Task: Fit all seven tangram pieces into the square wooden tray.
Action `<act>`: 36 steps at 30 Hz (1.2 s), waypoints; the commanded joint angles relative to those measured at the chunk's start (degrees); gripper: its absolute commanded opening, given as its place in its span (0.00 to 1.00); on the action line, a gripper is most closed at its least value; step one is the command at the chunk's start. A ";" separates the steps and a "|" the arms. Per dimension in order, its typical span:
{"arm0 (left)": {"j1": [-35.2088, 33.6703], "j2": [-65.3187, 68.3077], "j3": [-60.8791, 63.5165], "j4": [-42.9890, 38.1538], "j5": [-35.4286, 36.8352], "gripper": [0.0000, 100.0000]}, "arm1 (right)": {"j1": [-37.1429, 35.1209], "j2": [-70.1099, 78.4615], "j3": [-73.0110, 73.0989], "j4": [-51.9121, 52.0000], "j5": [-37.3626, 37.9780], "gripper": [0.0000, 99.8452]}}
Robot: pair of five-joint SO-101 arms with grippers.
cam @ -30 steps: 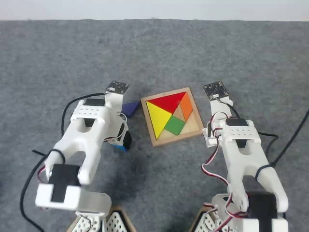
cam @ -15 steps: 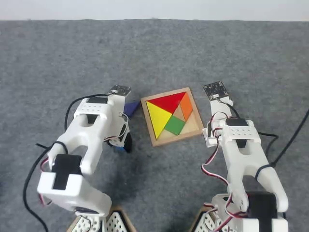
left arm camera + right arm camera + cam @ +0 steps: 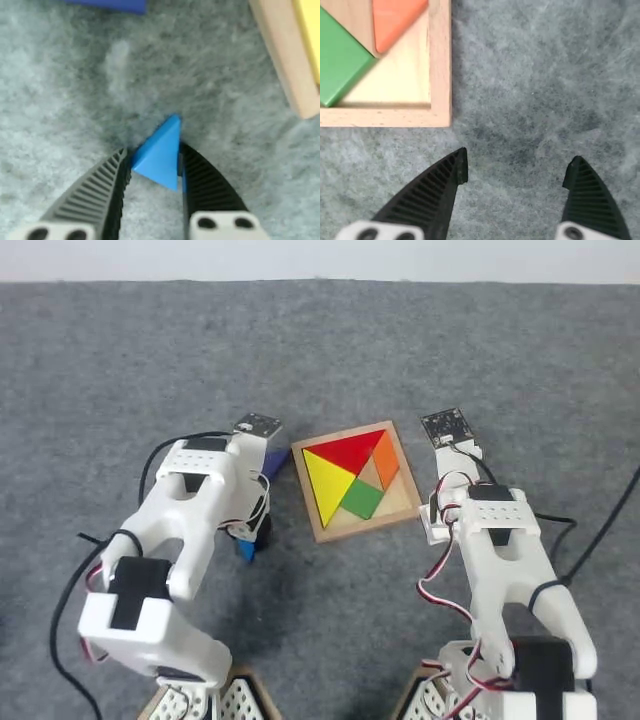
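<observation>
The square wooden tray (image 3: 318, 525) lies mid-table holding a red triangle (image 3: 345, 451), a yellow triangle (image 3: 324, 483), an orange piece (image 3: 387, 459) and a green square (image 3: 362, 500). My left gripper (image 3: 152, 167) is shut on a small light-blue triangle (image 3: 159, 154) just left of the tray (image 3: 285, 60); the blue triangle (image 3: 246, 549) peeks out under the arm. A dark purple piece (image 3: 274, 460) lies beside the tray's left corner, partly under the left arm. My right gripper (image 3: 515, 172) stands open over bare carpet by the tray's corner (image 3: 437, 107), beyond it the green square (image 3: 340, 60) and orange piece (image 3: 395, 20).
Grey carpet covers the table, with wide free room at the back and to the far left and right. Arm cables trail near both bases. A dark blue piece edge (image 3: 107, 5) lies beyond the held triangle.
The left arm has swung slightly right and forward toward the tray, and its gripper has just closed on the light-blue triangle. The right arm has stayed still.
</observation>
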 commanded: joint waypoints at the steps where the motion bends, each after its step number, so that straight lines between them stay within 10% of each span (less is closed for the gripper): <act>1: -0.62 -0.53 -1.89 0.18 -2.20 0.07 | 0.48 -2.42 -0.62 -0.75 -0.62 0.31; 14: 13.01 -18.20 -4.09 7.03 -5.54 0.06 | 0.57 -2.42 -0.62 -0.66 -0.62 0.31; 36: 0.97 -14.68 4.53 -1.76 -10.99 0.16 | 0.40 -2.33 -0.62 -0.66 -0.62 0.31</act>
